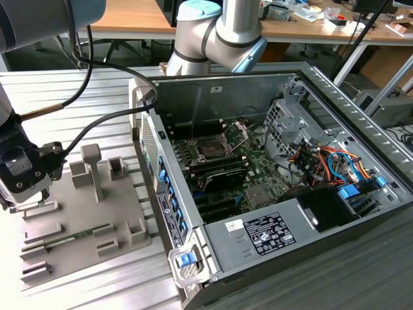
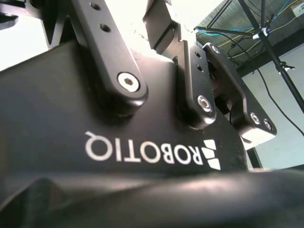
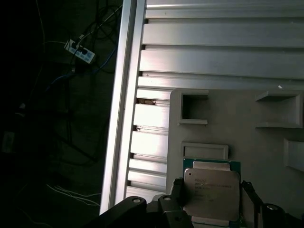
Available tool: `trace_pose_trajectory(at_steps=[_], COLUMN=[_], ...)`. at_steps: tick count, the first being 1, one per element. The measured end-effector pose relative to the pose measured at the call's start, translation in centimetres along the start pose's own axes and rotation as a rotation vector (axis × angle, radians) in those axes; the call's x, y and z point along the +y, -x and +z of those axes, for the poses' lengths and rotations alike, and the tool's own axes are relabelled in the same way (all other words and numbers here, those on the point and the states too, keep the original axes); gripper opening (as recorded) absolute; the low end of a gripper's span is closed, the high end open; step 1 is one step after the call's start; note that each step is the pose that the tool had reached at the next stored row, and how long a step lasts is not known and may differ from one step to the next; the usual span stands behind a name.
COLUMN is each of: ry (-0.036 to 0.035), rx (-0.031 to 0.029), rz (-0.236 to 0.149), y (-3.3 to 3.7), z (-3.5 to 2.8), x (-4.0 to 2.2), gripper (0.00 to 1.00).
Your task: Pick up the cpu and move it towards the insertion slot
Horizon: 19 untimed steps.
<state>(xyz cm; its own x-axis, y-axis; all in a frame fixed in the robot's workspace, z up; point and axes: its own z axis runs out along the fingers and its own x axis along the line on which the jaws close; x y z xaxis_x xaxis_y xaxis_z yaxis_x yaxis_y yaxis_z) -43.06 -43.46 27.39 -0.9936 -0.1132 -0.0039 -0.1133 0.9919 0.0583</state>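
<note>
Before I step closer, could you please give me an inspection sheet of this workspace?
Surface: slatted metal table, a grey tray on it.
Job's things: cpu held above the tray; socket inside the open computer case, bracket looks raised.
Clutter: memory stick on the tray.
Grippers: gripper holding the cpu.
Cables: black cables to the gripper; coloured wires in the case.
Surroundings: wooden benches behind.

The thin square cpu with its pale silvery metal top [image 3: 211,192] is cut off along one side by the picture's edge in the first wrist view. In the exterior view the dark square insertion slot in its silver frame [image 1: 211,150] is too small to tell what lies inside.
</note>
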Motion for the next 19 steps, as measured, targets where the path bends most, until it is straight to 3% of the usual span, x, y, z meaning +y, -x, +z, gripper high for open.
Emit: trace_pose_trajectory(at_steps=[19], ry=[0.0001], rx=[0.0000], rz=[0.000], y=[0.00], z=[-0.65], x=[0.04], gripper=[0.55])
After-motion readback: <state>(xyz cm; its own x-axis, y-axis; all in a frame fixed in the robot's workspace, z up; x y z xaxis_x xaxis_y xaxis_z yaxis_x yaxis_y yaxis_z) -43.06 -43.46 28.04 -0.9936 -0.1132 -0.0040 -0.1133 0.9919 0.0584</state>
